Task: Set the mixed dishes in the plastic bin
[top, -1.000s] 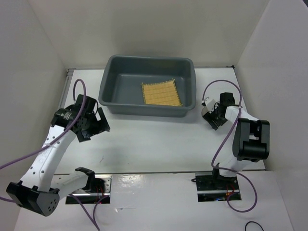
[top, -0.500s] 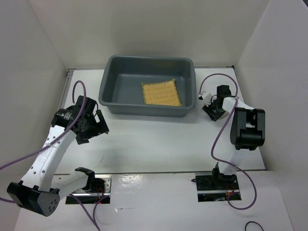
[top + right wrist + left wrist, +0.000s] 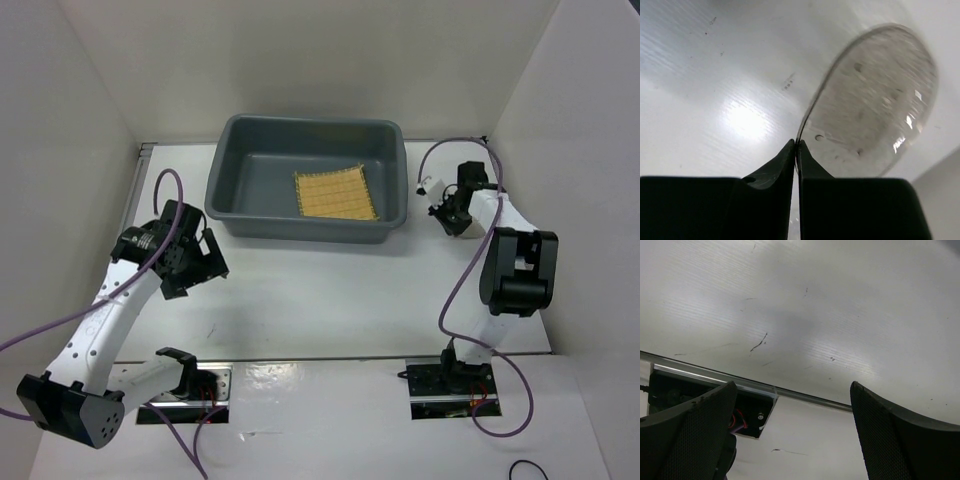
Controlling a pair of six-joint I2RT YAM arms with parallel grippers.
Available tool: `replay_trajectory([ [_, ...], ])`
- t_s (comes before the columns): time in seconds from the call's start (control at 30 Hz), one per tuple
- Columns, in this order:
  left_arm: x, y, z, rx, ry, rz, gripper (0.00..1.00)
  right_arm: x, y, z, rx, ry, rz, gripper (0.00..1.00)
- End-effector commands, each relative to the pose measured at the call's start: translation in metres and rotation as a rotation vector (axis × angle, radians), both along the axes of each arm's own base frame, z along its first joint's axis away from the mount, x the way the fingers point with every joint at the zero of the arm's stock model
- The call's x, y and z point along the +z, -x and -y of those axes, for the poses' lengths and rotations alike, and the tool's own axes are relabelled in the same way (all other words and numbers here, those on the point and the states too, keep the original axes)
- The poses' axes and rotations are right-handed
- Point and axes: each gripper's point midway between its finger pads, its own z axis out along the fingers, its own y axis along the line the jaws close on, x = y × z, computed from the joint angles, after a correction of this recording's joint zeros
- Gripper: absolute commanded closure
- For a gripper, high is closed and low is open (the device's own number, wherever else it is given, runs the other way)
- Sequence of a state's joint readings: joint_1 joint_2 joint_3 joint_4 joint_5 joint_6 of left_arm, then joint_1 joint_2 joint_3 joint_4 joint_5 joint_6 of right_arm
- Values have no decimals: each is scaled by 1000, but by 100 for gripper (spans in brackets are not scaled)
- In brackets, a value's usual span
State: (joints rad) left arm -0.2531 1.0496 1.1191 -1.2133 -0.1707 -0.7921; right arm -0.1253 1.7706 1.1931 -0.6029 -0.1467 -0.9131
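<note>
the right gripper [image 3: 797, 146] has its two black fingers pressed together on the thin rim of a clear round plate [image 3: 875, 100], one finger on each face of the edge. the plate is tipped up over the white table [image 3: 815, 300], outside the large dark grey rectangular plastic bin [image 3: 222, 185] and just off its right end. whether the plate's far edge rests on the table i cannot tell.

the square tan-yellow woven mat [image 3: 335, 193] lies flat on the bin's floor, toward the right. a clear bowl or cup i cannot make out anywhere (clear ware barely shows from above).

the left gripper [image 3: 794, 386] hangs over bare table to the bin's near left, fingers wide apart and holding nothing.

handling, as i judge it: the plate looks rigid, smooth and fairly light, and probably breakable. a pinch on the rim is the only sensible hold for something this flat, but it sits far from the plate's middle, so the plate may swing or slip between the pads. it should be carried slowly over the bin's right wall, lowered close to the floor or the mat, and only then let go.
</note>
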Motion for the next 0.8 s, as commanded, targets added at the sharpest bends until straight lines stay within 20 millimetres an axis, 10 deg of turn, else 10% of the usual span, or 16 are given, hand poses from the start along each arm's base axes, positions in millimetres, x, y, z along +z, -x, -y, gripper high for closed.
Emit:
replay_trajectory([
  [0.0,6,-12,5,6,33,66,0,72,-9,-2,32,-6,123,98],
  [0.2,5,-21,5,-19,21,80,0,193,-31,-33,95,23,414,100],
  [0.33,35,-32,4,-29,33,220,0,275,-1,-138,330,18,680,100],
  [0.53,61,-44,-2,-118,-24,295,7,253,32,-273,617,-37,650,100],
  [0.77,101,-50,9,-204,12,390,35,185,-17,-333,697,-49,504,100],
])
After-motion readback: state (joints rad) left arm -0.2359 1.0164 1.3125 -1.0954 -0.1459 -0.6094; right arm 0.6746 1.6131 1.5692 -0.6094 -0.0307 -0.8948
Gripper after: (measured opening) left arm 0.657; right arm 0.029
